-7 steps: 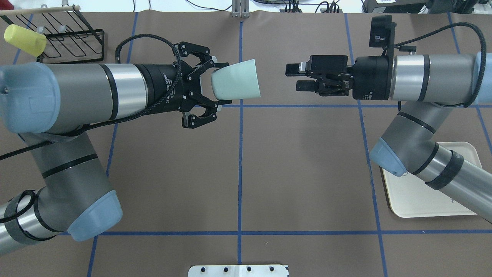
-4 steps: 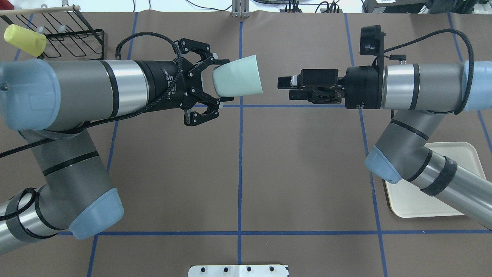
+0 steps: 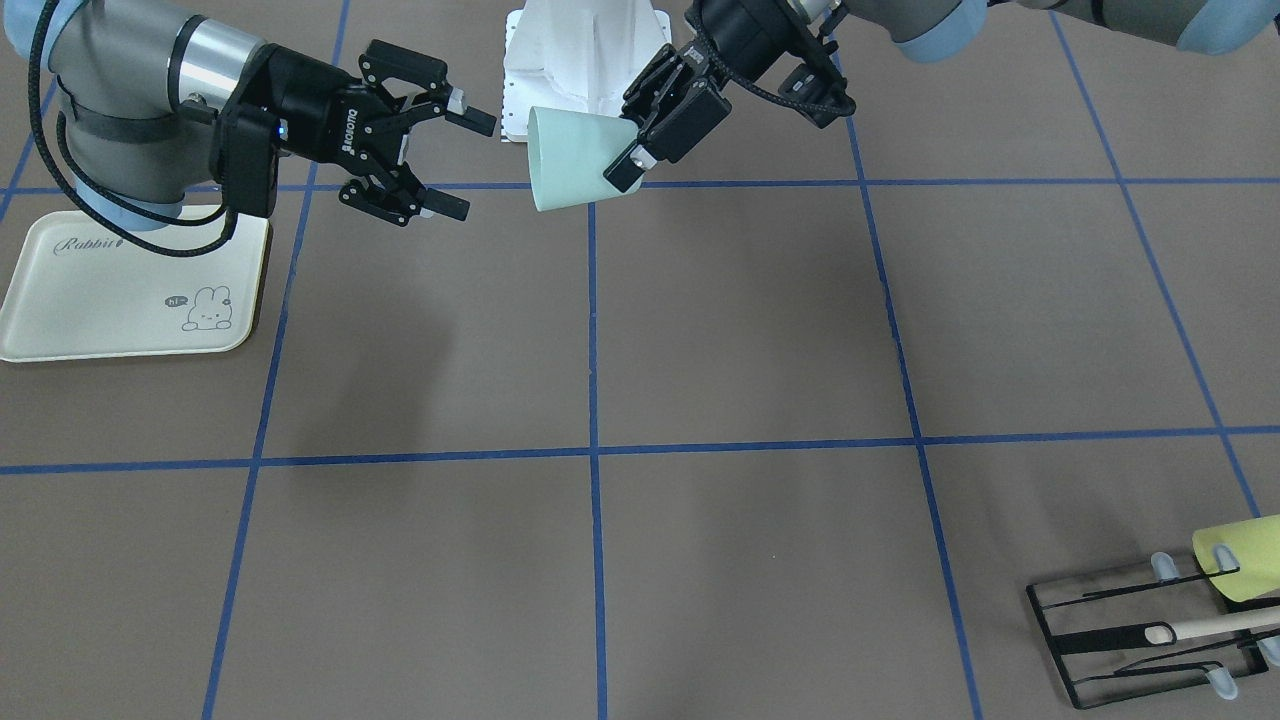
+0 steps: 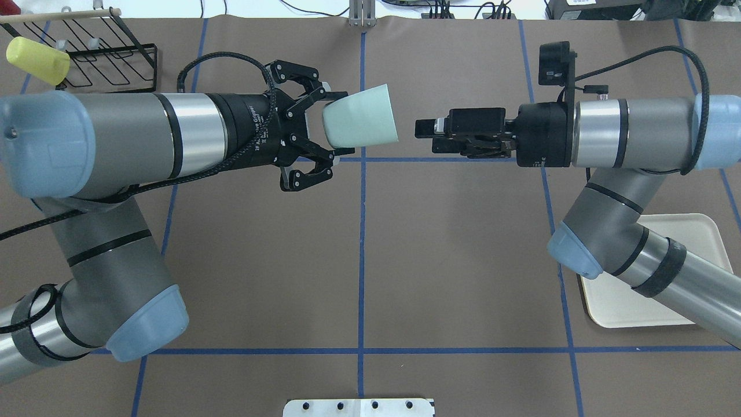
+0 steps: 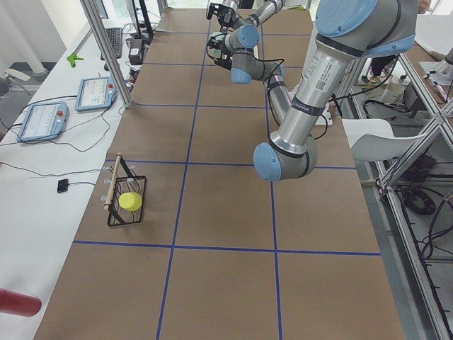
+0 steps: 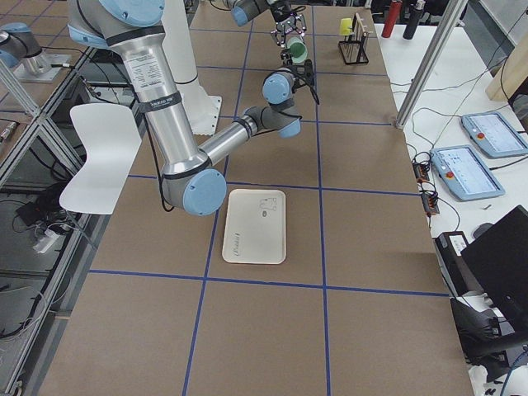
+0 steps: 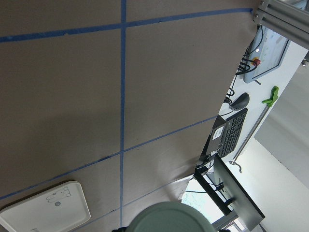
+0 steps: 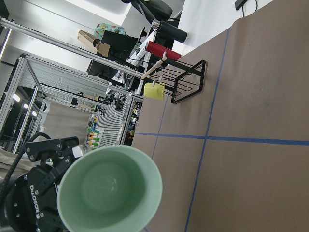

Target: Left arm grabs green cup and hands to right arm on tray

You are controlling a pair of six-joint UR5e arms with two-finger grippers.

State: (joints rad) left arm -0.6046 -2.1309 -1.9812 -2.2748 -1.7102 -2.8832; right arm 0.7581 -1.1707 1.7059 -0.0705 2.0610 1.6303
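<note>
The pale mint green cup [image 4: 365, 116] is held on its side above the table, mouth toward the right arm. My left gripper [image 4: 344, 123] is shut on its base end, one finger on each side. In the front-facing view the green cup [image 3: 565, 160] hangs just right of my right gripper [image 3: 470, 167], which is open with a small gap to the rim. The right wrist view looks straight into the green cup [image 8: 111, 188]. The cream tray [image 3: 100, 300] lies flat under the right arm's elbow, with nothing on it.
A black wire rack [image 4: 110, 63] with a yellow-green cup [image 4: 35, 58] on its peg stands at the far left corner. A white base plate [image 4: 359, 407] sits at the near edge. Blue tape lines grid the brown tabletop.
My right gripper has moved left toward the cup's mouth and rolled at the wrist, narrowing the gap. The left gripper with the cup has shifted slightly right.
</note>
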